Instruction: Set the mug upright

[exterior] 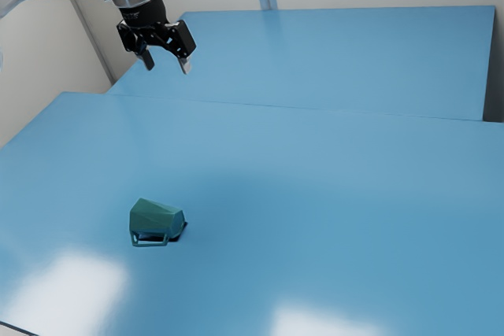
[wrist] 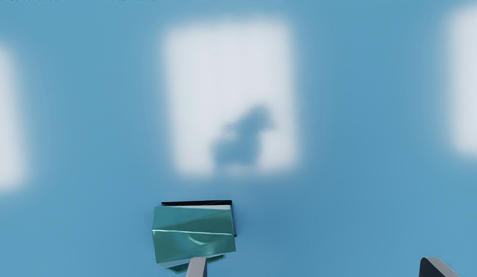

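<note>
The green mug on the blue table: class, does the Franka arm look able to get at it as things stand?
Probably yes: the pincer is open above the table, and nothing visible blocks its way to the mug, lying on its side.

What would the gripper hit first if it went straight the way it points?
Probably the bare blue tabletop beside the green mug, since the gripper points downward. Depth is unclear, though, so it might clip the mug first.
</note>
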